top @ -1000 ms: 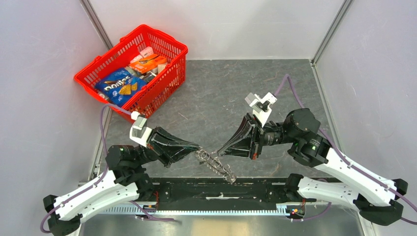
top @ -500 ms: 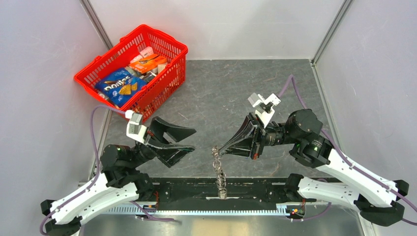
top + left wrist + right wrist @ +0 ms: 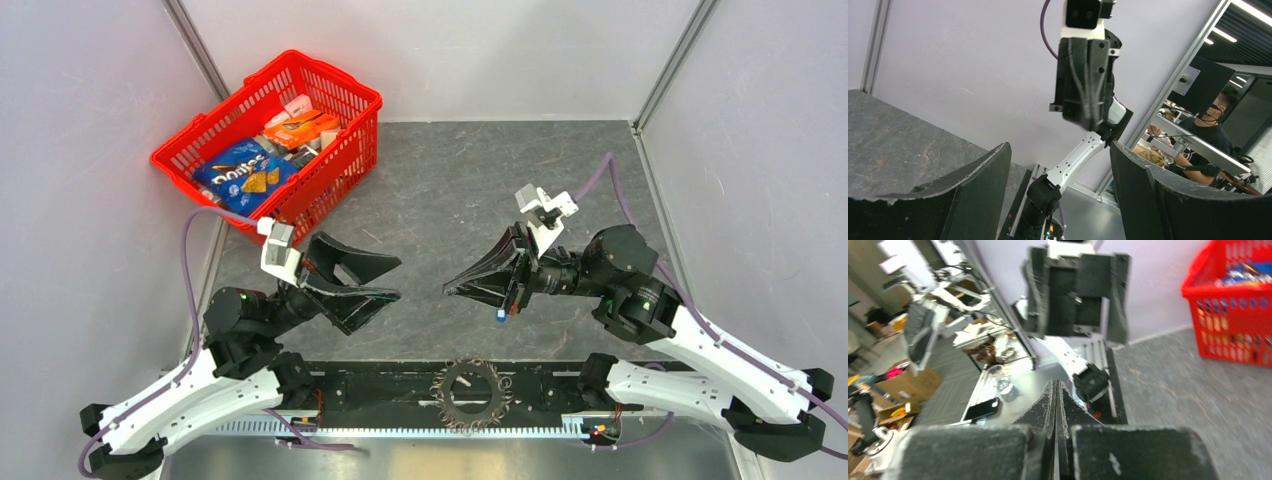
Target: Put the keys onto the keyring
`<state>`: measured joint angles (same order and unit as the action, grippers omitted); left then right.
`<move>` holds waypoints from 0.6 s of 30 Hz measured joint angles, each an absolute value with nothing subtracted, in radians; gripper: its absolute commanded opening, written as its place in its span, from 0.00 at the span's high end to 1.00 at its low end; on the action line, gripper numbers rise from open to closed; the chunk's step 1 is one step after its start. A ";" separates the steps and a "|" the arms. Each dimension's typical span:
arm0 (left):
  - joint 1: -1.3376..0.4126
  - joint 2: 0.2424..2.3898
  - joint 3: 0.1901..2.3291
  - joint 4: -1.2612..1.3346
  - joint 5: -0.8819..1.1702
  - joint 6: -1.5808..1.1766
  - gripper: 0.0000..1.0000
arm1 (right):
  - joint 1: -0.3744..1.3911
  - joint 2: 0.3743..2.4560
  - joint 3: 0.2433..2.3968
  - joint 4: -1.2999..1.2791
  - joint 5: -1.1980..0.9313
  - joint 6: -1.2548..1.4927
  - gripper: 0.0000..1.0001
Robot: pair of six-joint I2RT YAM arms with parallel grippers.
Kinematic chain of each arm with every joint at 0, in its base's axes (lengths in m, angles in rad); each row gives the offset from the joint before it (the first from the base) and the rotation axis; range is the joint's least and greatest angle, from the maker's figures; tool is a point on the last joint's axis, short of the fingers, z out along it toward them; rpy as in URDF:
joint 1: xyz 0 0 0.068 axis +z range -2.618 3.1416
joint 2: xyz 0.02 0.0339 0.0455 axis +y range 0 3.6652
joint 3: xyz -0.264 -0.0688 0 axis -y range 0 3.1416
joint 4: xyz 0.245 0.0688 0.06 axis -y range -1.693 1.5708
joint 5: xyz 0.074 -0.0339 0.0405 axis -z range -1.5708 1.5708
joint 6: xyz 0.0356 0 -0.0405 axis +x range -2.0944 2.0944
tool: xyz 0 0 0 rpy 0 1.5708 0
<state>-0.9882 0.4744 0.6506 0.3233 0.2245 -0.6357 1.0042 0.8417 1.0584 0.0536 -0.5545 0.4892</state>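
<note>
A flat grey ring with small wire loops round its rim lies on the black rail (image 3: 380,385) at the near edge of the table (image 3: 440,190), between the two arm bases and well apart from both grippers. The left gripper (image 3: 399,280) hangs above the table with its broad black fingers spread wide and nothing between them. The right gripper (image 3: 450,290) faces it, fingers pressed flat together to a thin wedge, with no key visible in its grip. A tiny blue speck (image 3: 499,318), perhaps a blue-headed key, shows just under the right gripper. A red plastic basket (image 3: 330,85) of snack packets stands at the far left.

The small wire loops look stiff, thin and smooth, and the ring probably weighs little but swings loosely when lifted. Its toothed rim looks slippery, so the surest hold is likely across the flat grey band or at the hollow centre.
</note>
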 measured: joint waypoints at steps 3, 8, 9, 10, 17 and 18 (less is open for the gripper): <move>-0.988 0.461 0.648 0.309 0.224 -0.635 0.21 | 1.004 0.823 1.030 -0.040 -0.476 0.457 1.00; -0.988 0.432 0.625 0.282 0.211 -0.635 0.21 | 1.004 0.817 0.972 -0.209 -0.356 0.436 0.73; -0.988 0.432 0.622 0.273 0.210 -0.635 0.21 | 1.004 0.820 0.965 -0.242 -0.339 0.435 0.65; -0.988 0.432 0.621 0.260 0.209 -0.634 0.21 | 1.004 0.821 0.957 -0.272 -0.325 0.433 0.60; -0.988 0.431 0.603 0.165 0.177 -0.633 0.12 | 1.004 0.773 0.833 -0.393 -0.210 0.486 0.48; -0.988 0.430 0.597 0.154 0.172 -0.633 0.12 | 1.004 0.758 0.803 -0.412 -0.178 0.512 0.47</move>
<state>-0.9882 0.4305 0.5972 0.1539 0.1719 -0.6331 1.0042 0.7582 0.8028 -0.4118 -0.1780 0.5117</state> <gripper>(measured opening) 0.868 0.514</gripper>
